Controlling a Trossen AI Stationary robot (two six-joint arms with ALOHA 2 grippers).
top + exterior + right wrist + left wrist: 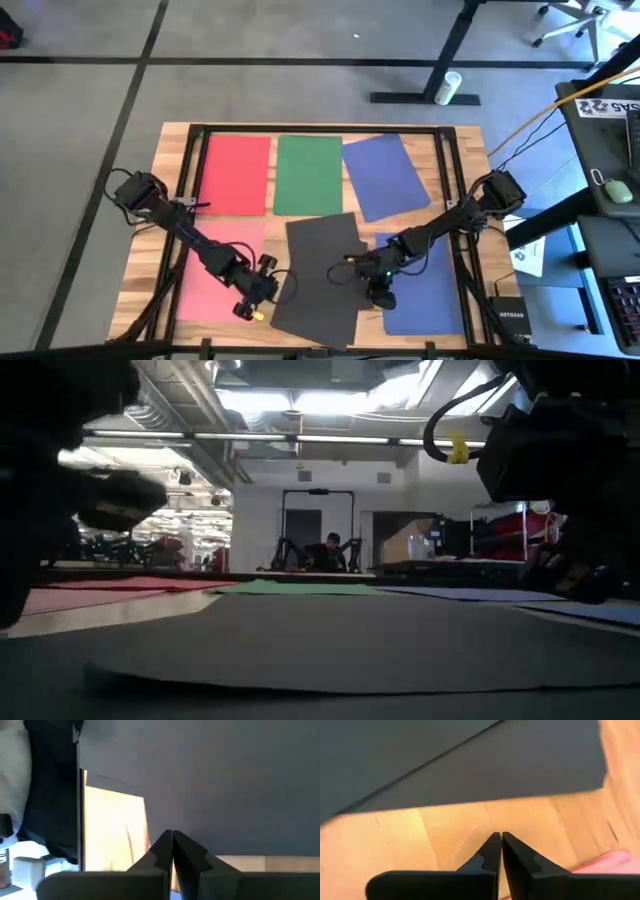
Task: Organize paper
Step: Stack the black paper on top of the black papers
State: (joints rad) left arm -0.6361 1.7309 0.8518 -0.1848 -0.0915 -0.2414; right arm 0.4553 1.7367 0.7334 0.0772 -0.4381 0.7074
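Two overlapping dark grey sheets lie askew in the near middle of the bench (pixel 170 160), their far corner near the green sheet (pixel 308 174) and their near edge reaching almost to the bench's near edge. The left pincer (pixel 262 296) sits low just beside the grey sheets' left edge, over bare wood between it and the pink sheet (pixel 210 270); in the left wrist view its fingers (pixel 492 855) are pressed together with nothing between them. The right pincer (pixel 380 292) is at the grey sheets' right edge, above the near blue sheet (pixel 425 285), and its fingers are likewise closed on nothing. The step in hand looks like squaring the grey sheets, and that probably goes best by pressing closed tips flat on the paper near opposite edges and turning it slowly, so it slides and does not buckle. The red sheet (pixel 237 174) and the far blue sheet (pixel 385 176) lie along the far side, the latter tilted. Free wood shows mainly at the near left of the grey sheets and in the narrow strips between sheets, so any slide should stay small to avoid riding over the pink or blue neighbours, and the black frame (pixel 320 129) round the bench limits outward sweep
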